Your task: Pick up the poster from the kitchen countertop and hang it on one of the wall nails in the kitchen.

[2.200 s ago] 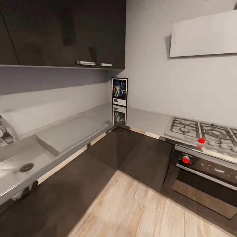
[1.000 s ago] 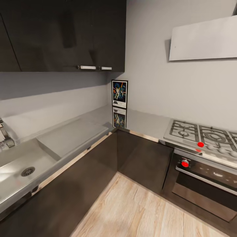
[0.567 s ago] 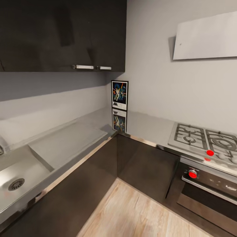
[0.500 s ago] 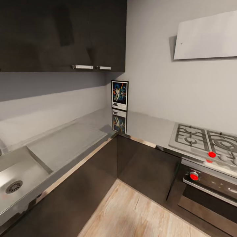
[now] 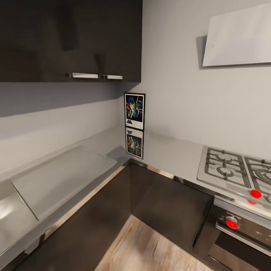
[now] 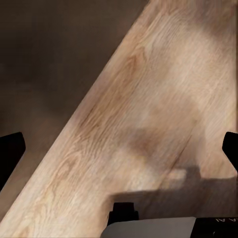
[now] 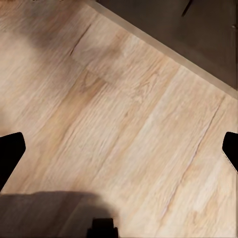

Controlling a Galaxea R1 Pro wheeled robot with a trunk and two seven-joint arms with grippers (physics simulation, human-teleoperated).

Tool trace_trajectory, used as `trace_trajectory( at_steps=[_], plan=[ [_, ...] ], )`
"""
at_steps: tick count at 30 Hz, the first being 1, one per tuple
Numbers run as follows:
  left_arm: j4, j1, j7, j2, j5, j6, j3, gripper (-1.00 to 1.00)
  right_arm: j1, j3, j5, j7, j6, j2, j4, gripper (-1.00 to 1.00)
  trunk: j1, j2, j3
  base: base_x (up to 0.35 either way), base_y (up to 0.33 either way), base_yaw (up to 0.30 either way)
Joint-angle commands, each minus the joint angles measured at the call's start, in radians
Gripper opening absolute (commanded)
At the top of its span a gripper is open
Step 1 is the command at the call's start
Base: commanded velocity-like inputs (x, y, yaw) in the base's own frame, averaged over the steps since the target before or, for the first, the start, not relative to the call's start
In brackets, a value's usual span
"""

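The poster (image 5: 134, 110) stands upright in the corner of the kitchen countertop (image 5: 171, 152), against the grey wall, and is mirrored in the glossy worktop below it. It has a black frame, a white border and colourful figures on dark blue. My left gripper (image 6: 120, 148) is open over wooden floor beside a dark cabinet front, with nothing between its fingers. In the right wrist view my right gripper (image 7: 120, 148) is also open above the floor, holding nothing.
Dark wall cabinets (image 5: 71, 37) hang above the left run of worktop, which carries a steel drainer board (image 5: 60, 177). A steel gas hob (image 5: 233, 171) and an oven with red knobs (image 5: 231, 223) sit at the right under a white hood (image 5: 241, 37). Wooden floor (image 5: 150, 248) lies in front.
The camera has moved closer to the corner: the poster looks larger, the sink has slid out at the left and the hob has shifted right. The poster itself has not moved.
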Motion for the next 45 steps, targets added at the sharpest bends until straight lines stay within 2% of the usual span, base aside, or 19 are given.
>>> trace_trajectory(
  at_steps=[1,13,15,36,41,45],
  plan=[
    [0.000,0.000,0.000,0.000,-0.001,-0.003,0.000,1.00,-0.001,0.001,0.000,0.000,-0.003,0.000,0.007,1.00,0.001,0.000,-0.001,0.301,-0.186,0.000],
    [0.000,0.000,0.000,0.000,0.000,-0.003,0.000,1.00,-0.001,0.001,0.000,0.000,-0.004,0.001,0.014,1.00,0.001,0.000,-0.001,0.294,-0.196,0.000],
    [-0.009,0.001,0.000,-0.008,-0.001,-0.006,-0.006,1.00,-0.004,0.002,0.000,0.001,-0.005,-0.002,0.013,1.00,0.001,0.000,-0.001,0.000,0.000,0.000],
    [-0.009,0.001,0.000,-0.008,-0.001,-0.006,-0.006,1.00,-0.004,0.002,0.000,0.001,-0.005,-0.002,0.013,1.00,0.001,0.000,-0.001,0.000,0.000,0.000],
    [-0.006,0.001,0.000,-0.031,0.000,-0.034,-0.006,1.00,-0.005,0.002,0.000,0.002,-0.005,-0.002,0.013,1.00,0.001,0.000,-0.001,0.000,0.000,0.000],
    [-0.008,0.001,0.000,-0.036,0.000,-0.055,-0.007,1.00,-0.005,0.001,0.000,0.001,-0.005,-0.002,0.013,1.00,0.001,0.000,-0.001,0.000,0.000,0.000]
  ],
)
